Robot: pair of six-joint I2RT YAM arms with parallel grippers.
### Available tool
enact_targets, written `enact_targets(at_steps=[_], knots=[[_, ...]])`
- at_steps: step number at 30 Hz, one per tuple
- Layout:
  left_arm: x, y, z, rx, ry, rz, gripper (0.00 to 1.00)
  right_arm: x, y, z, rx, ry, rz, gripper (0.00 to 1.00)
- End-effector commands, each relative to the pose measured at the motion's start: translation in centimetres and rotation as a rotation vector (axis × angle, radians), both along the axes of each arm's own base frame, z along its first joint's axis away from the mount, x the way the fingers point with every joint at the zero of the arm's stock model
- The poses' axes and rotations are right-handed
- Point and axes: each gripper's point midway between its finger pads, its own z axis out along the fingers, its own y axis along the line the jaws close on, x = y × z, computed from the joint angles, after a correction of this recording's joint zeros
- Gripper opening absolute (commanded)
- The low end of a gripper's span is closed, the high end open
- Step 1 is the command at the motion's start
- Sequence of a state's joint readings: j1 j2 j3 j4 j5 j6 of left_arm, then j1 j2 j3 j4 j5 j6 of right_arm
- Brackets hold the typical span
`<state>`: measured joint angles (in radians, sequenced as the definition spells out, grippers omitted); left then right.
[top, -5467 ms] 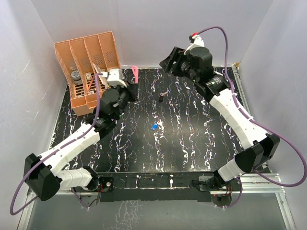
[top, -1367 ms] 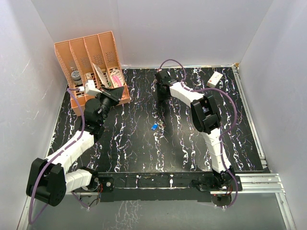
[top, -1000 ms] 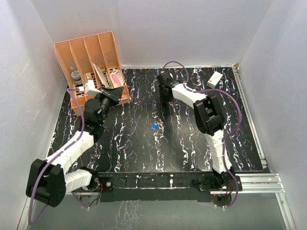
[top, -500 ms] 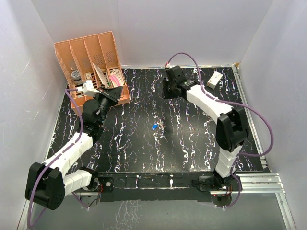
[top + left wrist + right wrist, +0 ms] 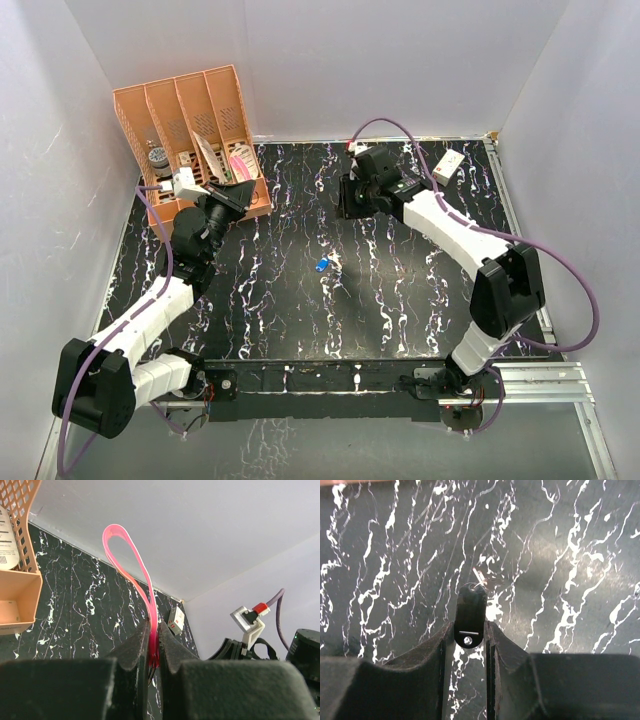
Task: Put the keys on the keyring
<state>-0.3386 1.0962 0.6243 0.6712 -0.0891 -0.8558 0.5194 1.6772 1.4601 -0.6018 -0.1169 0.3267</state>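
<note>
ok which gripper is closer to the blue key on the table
Right. The right gripper, shut on the black key, is behind the blue key toward the back wall. The left gripper is farther off to its left by the orange organizer, pinching the pink keyring.

Smooth marbled tabletop [image 5: 300,310], translucent pink plastic keyring [image 5: 150,610], glossy black key [image 5: 470,612], matt orange plastic organiser [image 5: 135,110].

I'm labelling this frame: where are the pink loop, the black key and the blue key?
pink loop [image 5: 115,527], left wrist view, top bend of the strap.
black key [image 5: 470,611], right wrist view, its dark head.
blue key [image 5: 321,264], top view, its blue head.
</note>
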Motion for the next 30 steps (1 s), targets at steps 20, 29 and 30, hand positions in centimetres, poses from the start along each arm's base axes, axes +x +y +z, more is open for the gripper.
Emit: enact_targets(at_steps=[20, 29, 30], knots=[[-0.6, 0.3, 1.7, -0.004, -0.050, 0.003, 0.00, -6.5, -4.4, -2.8, -0.067, 0.086, -0.082, 0.41], [-0.7, 0.4, 1.8, -0.007, -0.051, 0.003, 0.00, -5.5, -3.4, -4.4, -0.071, 0.090, -0.045, 0.36], [-0.7, 0.4, 1.8, -0.005, -0.051, 0.005, 0.00, -5.2, -3.1, -4.3, -0.062, 0.086, -0.039, 0.36]])
